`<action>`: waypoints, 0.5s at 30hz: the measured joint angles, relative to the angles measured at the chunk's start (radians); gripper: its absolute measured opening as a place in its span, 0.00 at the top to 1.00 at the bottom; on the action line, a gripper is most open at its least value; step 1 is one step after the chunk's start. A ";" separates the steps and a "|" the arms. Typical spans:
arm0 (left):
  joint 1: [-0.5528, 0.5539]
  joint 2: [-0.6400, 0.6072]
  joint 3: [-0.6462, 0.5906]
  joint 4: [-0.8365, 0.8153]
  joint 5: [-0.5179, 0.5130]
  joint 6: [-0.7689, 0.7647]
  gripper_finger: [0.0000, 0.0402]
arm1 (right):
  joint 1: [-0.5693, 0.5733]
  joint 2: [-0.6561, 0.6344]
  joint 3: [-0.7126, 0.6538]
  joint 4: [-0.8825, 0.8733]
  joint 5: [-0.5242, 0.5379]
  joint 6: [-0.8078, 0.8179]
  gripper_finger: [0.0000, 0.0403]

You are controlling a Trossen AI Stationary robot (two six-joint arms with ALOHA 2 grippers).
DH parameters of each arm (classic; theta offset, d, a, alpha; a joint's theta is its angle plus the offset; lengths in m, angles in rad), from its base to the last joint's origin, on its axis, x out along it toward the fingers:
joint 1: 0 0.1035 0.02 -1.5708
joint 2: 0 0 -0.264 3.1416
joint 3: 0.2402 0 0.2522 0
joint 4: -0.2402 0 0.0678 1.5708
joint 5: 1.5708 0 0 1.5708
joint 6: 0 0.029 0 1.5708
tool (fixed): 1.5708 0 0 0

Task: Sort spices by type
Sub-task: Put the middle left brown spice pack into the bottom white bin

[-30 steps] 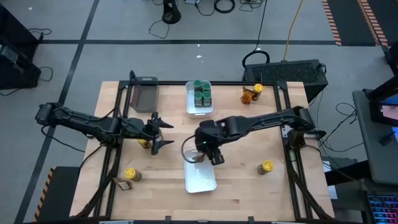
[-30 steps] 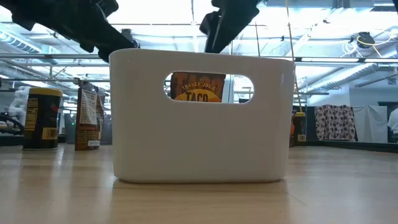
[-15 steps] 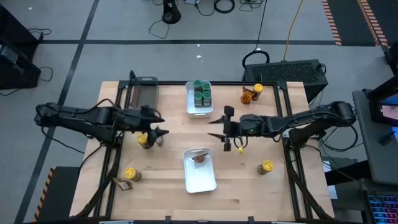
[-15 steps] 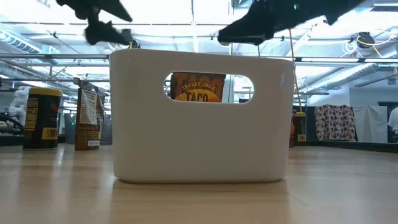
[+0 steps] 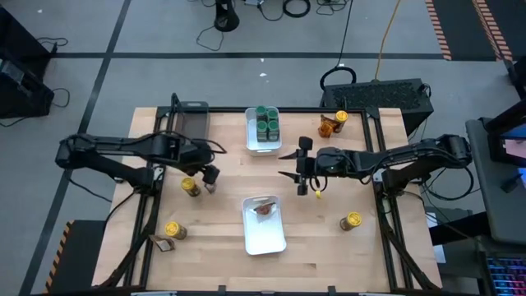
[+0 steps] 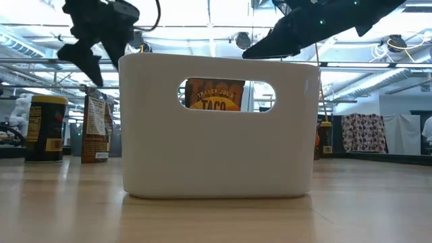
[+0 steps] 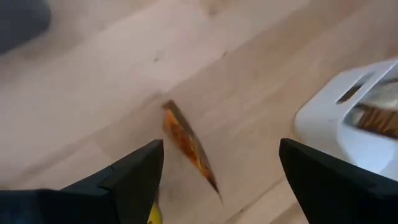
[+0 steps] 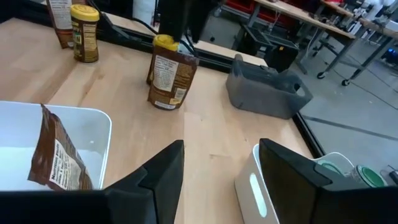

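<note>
Left pincer (image 5: 208,174) open, empty, above packet (image 7: 189,147) and jar (image 5: 191,187); right pincer (image 5: 294,164) open, empty, mid-counter (image 5: 222,215)

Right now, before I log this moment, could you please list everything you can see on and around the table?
table: one, light wood, under everything
white bins: two; far-centre bin, near-centre bin
green-lidded jars: several, packed in the far-centre bin
tray: one, dark grey, far left
yellow-lidded jars: four; far right, near right, near left, mid left
brown-orange packets: four; in the near-centre bin, beside the far-right jar, beside the near-left jar, beside the mid-left jar
left gripper: open, above the mid-left jar and packet
right gripper: open, empty, between the two bins
</note>
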 joint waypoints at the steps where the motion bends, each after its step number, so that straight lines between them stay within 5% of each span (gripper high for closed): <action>1: 0.003 0.017 0.000 -0.004 0.012 0.003 0.20 | 0.000 0.000 0.000 0.000 0.000 0.001 0.53; 15: 0.009 0.133 0.000 -0.038 0.006 0.088 0.20 | 0.000 0.000 0.000 0.011 -0.003 0.001 0.53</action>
